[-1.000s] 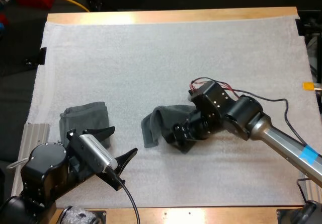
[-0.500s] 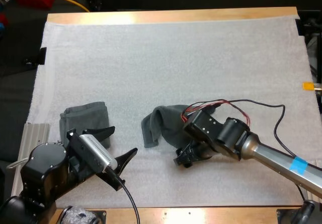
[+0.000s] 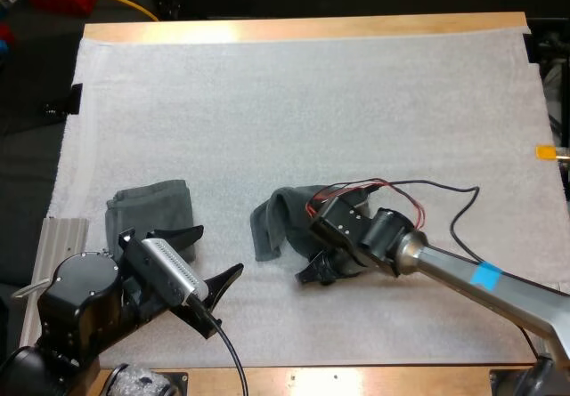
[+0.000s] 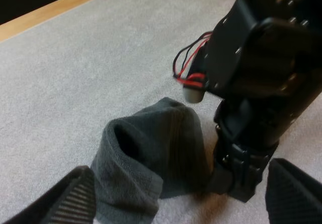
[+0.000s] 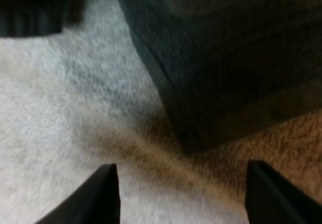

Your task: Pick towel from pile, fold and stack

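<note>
Looking at the high view, you have the right gripper (image 3: 312, 273) down low over the white terry cloth mat (image 3: 356, 102), at the near edge of the crumpled dark grey-green cloth towel (image 3: 278, 216). Its two black fingers (image 5: 107, 194) stand spread apart, with only mat between them. The towel's dark, rumpled edge lies just ahead of the fingertips and is not pinched. You cannot tell from these views whether a fingertip brushes the cloth.

Your left gripper (image 3: 218, 249) hangs over the near left part of the mat, well apart from the right one. Its jaws are also spread wide and hold nothing. A second dark grey-green towel, folded into a rough square (image 3: 151, 209), lies flat on the mat just beside this gripper's outer finger, on the side away from the crumpled towel. The crumpled towel sits some way ahead of the left fingertips. From the left wrist camera it shows as a soft hump with a deep fold, with the right arm's wrist standing just to the right of it.

The light wooden table (image 3: 312, 29) shows as a strip beyond the mat, on the far side from both grippers.
</note>
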Motion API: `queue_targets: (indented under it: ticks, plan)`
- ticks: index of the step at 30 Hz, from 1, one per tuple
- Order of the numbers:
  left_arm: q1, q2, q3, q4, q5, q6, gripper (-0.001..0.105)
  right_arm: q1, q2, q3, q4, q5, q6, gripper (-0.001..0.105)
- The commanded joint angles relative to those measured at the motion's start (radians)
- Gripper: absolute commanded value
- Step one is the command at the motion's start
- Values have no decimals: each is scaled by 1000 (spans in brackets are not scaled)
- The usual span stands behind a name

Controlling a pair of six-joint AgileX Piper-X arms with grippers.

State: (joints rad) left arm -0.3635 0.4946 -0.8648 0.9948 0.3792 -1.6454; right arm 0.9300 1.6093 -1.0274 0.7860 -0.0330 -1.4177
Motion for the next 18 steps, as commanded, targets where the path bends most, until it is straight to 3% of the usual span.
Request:
queue_targets:
  ticks: [1, 13, 18]
  plan:
    - [-3, 0, -5, 8, 0, -10, 67, -1, 7, -2, -11, -1, 3, 52]
    - [-3, 0, -5, 32, 0, -10, 67, 1, 129, -2, -43, -15, 51, 50]
    - [-3, 0, -5, 32, 0, -10, 67, 1, 141, -2, -49, 24, 53, 34]
